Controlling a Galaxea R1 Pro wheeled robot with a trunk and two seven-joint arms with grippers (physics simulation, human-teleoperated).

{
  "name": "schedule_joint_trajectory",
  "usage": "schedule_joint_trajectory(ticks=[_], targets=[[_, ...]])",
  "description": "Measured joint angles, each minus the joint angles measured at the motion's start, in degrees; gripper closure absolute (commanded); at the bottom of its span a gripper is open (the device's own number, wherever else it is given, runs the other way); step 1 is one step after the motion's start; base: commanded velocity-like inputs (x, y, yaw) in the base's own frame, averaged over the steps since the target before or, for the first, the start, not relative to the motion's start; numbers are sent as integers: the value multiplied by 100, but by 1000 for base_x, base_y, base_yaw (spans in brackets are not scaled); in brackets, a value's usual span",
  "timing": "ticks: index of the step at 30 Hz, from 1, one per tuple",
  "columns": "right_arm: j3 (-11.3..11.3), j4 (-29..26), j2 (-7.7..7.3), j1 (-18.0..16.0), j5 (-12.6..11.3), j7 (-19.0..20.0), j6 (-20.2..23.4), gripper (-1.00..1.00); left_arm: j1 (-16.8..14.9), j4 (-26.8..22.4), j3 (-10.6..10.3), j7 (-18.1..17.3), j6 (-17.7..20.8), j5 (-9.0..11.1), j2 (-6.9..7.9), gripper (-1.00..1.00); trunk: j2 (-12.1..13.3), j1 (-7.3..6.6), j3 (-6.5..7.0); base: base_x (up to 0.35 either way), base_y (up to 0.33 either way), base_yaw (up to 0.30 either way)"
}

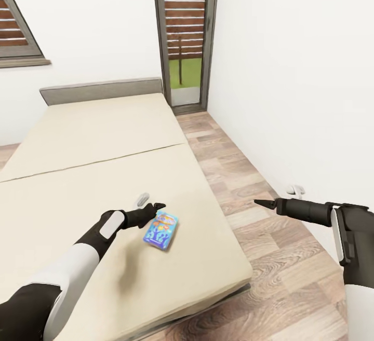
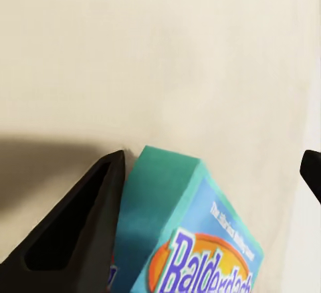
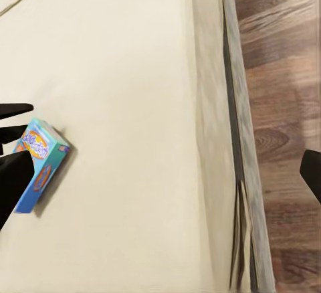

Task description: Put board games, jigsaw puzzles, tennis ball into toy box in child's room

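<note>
From the head camera I see my left gripper [image 1: 156, 208] stretched out over the near part of the bed [image 1: 104, 175], just at the far end of the blue game box [image 1: 161, 230]. The box lies flat on the beige mattress, close to the bed's right edge. In the left wrist view its jaws are spread wide: one dark finger [image 2: 73, 233] sits right against the teal side of the box [image 2: 194, 239], the other finger shows well off to the other side, and the box is between them, not pinched. I cannot tell whether the near finger actually touches the card.

My right gripper [image 1: 264, 203] hangs over the wood floor [image 1: 270, 258] to the right of the bed, near the white wall [image 1: 301, 71], pointing left toward the bed. I cannot tell how its jaws stand. Its wrist camera looks down at the mattress edge [image 3: 214, 139], with the box [image 3: 41, 166] and the left fingers [image 3: 13, 172] beside it.

Farther off, the grey headboard [image 1: 101, 91] stands against the far wall, and a slatted glass door [image 1: 185, 35] sits to its right.
</note>
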Motion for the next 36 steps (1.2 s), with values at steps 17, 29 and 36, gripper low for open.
schedule_joint_trajectory(ticks=[17,29,36], targets=[[-1,2,0,-1,-7,0,1,-100,9,-1,-1,-22,-25,6,5,-100,0,2,0,-46,-21,-27],[-2,4,0,-1,-3,0,0,-100,9,-1,7,-26,-16,7,8,-100,0,1,0,-166,-67,-2],[-2,3,0,-1,-2,0,0,-100,9,-1,20,-28,-20,7,11,-100,0,0,0,-38,-14,0]])
